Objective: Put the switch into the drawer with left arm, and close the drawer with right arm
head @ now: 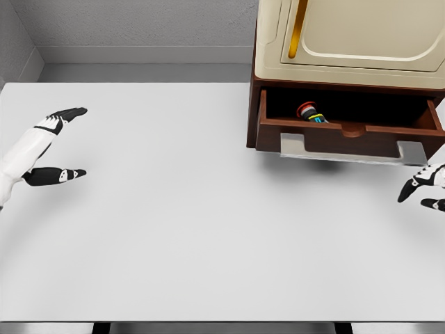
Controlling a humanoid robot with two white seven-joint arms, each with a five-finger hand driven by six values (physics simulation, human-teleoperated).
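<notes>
The switch (311,112), a small red, black and teal part, lies inside the brown drawer (348,136), which stands pulled out from the cabinet at the upper right. My left hand (61,142) hovers over the table at the far left, fingers spread and holding nothing, far from the drawer. My right hand (425,188) shows at the right edge, just below and right of the drawer's front, with relaxed fingers and nothing held.
A cream cabinet (348,38) with a yellow handle (297,28) sits above the drawer. A grey metal bracket (351,152) shows under the drawer front. The white table (174,209) spans the view, its front edge near the bottom.
</notes>
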